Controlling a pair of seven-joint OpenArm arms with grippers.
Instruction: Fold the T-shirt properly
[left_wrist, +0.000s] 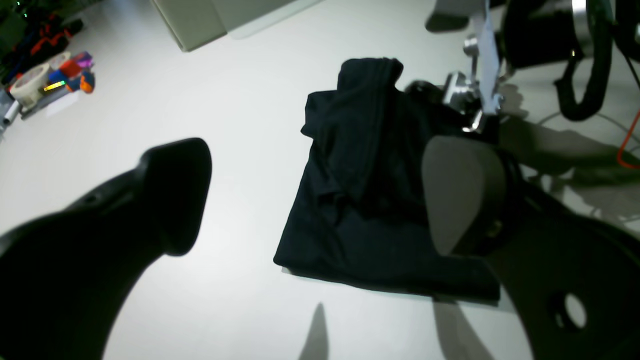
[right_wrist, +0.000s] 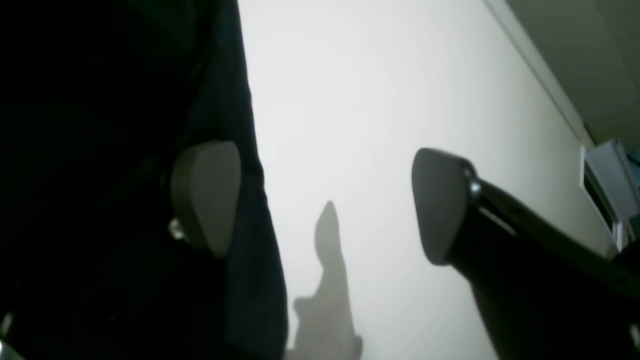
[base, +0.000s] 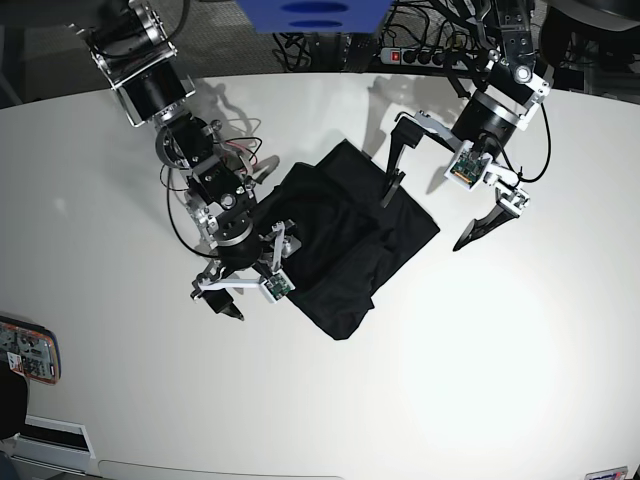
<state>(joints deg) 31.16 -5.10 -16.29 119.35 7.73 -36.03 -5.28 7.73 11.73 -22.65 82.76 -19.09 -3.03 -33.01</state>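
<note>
The black T-shirt (base: 340, 240) lies partly folded and rumpled in the middle of the white table (base: 500, 350). It also shows in the left wrist view (left_wrist: 360, 190) and fills the left of the right wrist view (right_wrist: 100, 150). My left gripper (base: 437, 193) (left_wrist: 315, 200) is open and empty above the shirt's right edge, one finger over the cloth and one over bare table. My right gripper (base: 252, 272) (right_wrist: 322, 200) is open and empty at the shirt's left edge, one finger (right_wrist: 205, 195) over the cloth, the other (right_wrist: 440, 205) over the table.
Tape rolls and coloured bits (left_wrist: 50, 80) lie at the table's far side in the left wrist view, next to a pale box (left_wrist: 200, 20). A power strip and cables (base: 415, 57) sit behind the table. A small flat device (base: 25, 350) lies at the front left edge.
</note>
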